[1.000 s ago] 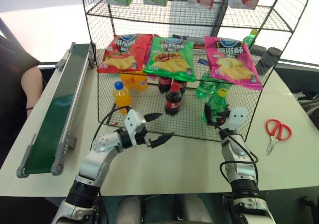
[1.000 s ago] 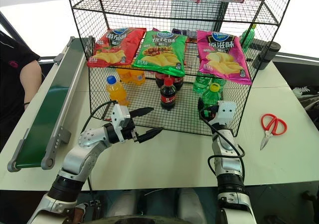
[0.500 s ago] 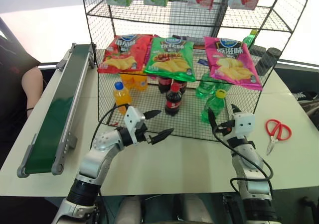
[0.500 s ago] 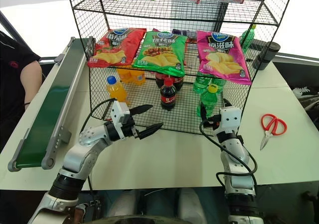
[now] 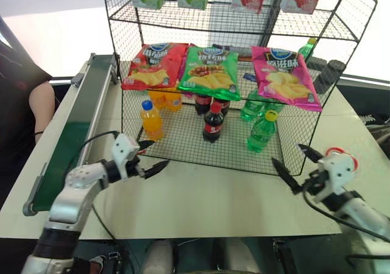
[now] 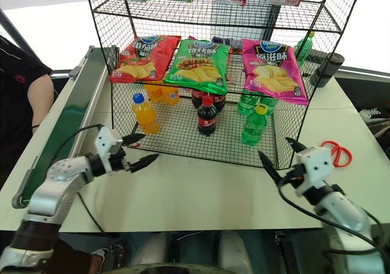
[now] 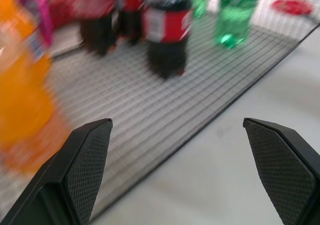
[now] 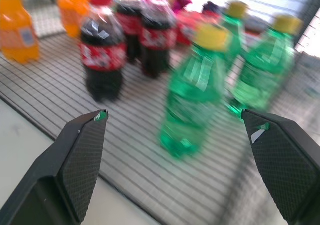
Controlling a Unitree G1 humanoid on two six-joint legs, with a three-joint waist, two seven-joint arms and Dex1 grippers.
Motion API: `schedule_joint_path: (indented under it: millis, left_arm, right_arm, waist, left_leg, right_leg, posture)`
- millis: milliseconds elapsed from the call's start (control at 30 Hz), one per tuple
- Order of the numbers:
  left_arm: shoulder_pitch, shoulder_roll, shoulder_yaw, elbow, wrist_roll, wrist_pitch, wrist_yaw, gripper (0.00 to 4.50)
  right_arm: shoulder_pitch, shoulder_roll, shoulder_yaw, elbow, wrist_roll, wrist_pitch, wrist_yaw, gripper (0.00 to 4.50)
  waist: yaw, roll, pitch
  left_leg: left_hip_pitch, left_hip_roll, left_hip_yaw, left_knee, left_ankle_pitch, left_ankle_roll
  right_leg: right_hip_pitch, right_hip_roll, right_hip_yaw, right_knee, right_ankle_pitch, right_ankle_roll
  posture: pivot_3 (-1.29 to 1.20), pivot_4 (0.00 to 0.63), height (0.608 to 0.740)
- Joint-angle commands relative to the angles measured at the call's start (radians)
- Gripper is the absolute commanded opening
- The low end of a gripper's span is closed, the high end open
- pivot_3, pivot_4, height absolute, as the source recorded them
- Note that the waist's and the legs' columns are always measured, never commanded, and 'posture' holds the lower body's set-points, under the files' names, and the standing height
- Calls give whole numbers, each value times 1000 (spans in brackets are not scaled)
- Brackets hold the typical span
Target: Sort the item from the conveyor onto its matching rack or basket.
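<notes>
Green bottle shelved on the rack, both grippers empty and clear of it.

The green bottle (image 5: 262, 131) stands upright on the bottom tier of the black wire rack (image 5: 231, 24), just in front of other green bottles and beside the cola bottle (image 5: 211, 122), so the sorting looks done. The right gripper (image 5: 292, 160) sits just outside the rack's front corner, fingers spread wide and holding nothing; the left gripper (image 5: 150, 156) is equally wide and empty, near the orange bottle (image 5: 150, 120) and the conveyor (image 5: 67, 143). To finish well, the arms should pull straight away from the mesh, fingers apart, without brushing the rack's front edge or toppling a bottle.
</notes>
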Motion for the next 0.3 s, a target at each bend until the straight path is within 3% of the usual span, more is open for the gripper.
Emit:
schedule_joint_path:
  millis: [33, 300]
  left_arm:
    - [9, 22, 43, -3, -12, -37, -24, 4500]
    - [30, 24, 59, -12, -19, -44, -31, 4500]
  right_arm:
    - [15, -23, -65, -17, 52, -1, 48, 4440]
    - [6, -20, -94, 88, 37, -50, 111, 4440]
  waist:
    - [0, 0, 0]
    - [0, 0, 0]
  left_leg:
    - [0, 0, 0, 0, 0, 0]
    - [0, 0, 0, 0, 0, 0]
  right_leg:
    - [0, 0, 0, 0, 0, 0]
    - [0, 0, 0, 0, 0, 0]
  posture:
    - [0, 150, 740]
    - [0, 150, 740]
